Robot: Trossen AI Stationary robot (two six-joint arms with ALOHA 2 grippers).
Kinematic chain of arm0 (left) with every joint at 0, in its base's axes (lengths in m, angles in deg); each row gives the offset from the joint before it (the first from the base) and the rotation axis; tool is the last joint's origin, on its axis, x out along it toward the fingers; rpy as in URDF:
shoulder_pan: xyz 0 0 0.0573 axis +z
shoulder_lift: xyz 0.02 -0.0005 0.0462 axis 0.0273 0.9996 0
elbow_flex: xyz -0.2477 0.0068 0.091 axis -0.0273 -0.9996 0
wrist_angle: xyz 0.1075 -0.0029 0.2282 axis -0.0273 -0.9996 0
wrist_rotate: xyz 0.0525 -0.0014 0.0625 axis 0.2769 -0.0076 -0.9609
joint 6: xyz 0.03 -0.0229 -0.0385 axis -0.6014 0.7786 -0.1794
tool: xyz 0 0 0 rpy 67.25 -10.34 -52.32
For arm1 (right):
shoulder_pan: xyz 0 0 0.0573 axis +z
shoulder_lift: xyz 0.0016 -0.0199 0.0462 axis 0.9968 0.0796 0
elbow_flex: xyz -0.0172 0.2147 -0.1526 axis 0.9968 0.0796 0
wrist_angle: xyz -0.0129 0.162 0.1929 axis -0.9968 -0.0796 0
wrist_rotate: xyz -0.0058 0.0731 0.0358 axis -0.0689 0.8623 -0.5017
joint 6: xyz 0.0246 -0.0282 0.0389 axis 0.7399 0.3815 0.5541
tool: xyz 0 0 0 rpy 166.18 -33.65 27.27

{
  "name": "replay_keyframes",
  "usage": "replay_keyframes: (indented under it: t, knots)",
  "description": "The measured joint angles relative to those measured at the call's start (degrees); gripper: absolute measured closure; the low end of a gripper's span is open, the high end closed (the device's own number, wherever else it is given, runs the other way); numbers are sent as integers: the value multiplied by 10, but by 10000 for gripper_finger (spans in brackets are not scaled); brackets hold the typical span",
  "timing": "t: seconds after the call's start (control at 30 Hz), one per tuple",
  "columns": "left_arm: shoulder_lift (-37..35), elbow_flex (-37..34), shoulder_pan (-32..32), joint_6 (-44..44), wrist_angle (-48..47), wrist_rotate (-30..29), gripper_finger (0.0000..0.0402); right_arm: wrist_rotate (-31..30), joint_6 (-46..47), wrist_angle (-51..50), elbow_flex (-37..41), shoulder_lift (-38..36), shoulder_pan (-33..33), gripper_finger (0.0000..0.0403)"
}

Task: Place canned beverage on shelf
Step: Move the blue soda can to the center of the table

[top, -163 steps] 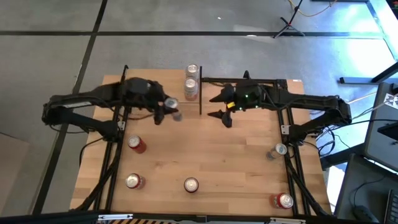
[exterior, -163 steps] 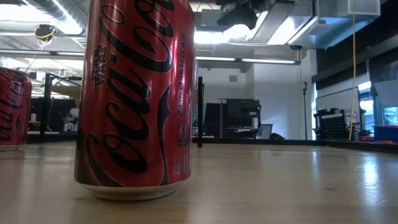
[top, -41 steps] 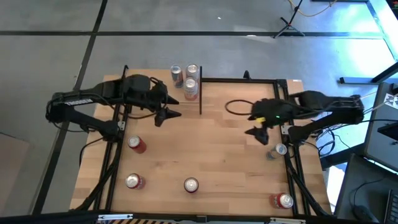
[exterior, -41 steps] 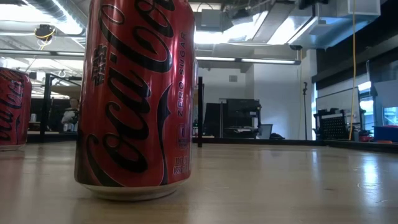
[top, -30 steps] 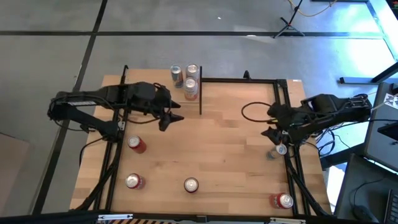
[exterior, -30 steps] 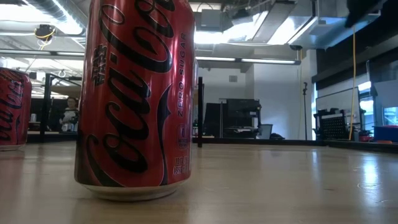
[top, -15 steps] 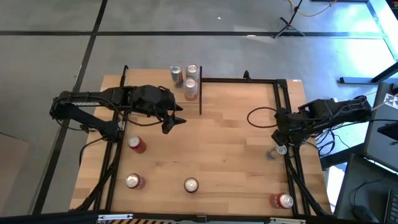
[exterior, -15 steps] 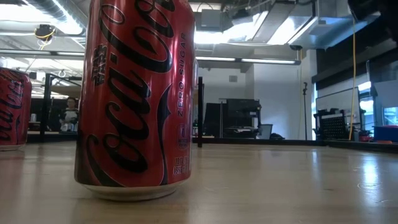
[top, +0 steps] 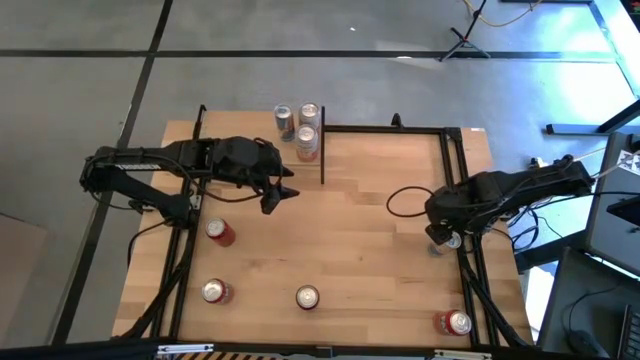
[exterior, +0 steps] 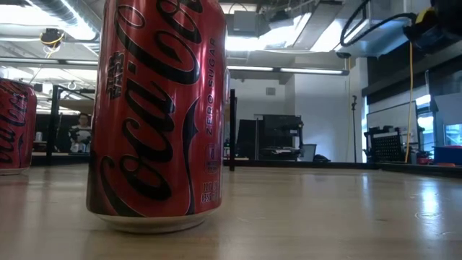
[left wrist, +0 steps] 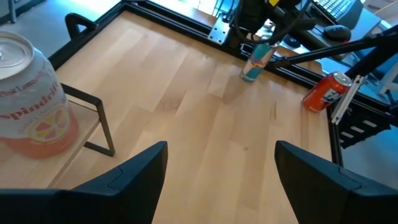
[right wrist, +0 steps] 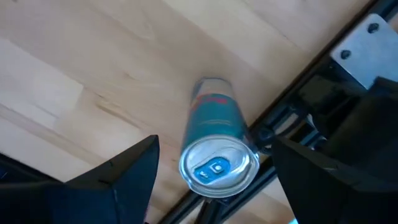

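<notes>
A slim teal can [right wrist: 214,149] stands upright at the table's right edge, beside the black frame rail; it also shows in the high view [top: 447,239]. My right gripper [right wrist: 216,144] hangs over it, open, a finger on each side and apart from it. My left gripper [top: 283,197] is open and empty over the table's far left part, near the shelf [top: 300,152]. Three cans [top: 307,140] stand by the shelf's black post [top: 322,150]. A pink-and-white can [left wrist: 31,102] shows close in the left wrist view.
Red cans stand at the left [top: 219,231], near left [top: 215,291], near middle [top: 307,297] and near right [top: 454,322]. One red cola can [exterior: 155,115] fills the low view. Black frame rails [top: 465,270] run along the table's sides. A cable [top: 400,200] loops beside my right arm.
My right gripper has drawn in toward the table's right edge and come over the slim teal can, pointing down at it, still open. My left gripper has barely moved.
</notes>
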Motion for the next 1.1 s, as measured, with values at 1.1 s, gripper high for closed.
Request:
replay_keyframes:
  t: [1.1]
  knots:
    - [0, 0, 0, -5, -1, 14, 117, 19, 105, 47, 52, 42, 85, 105]
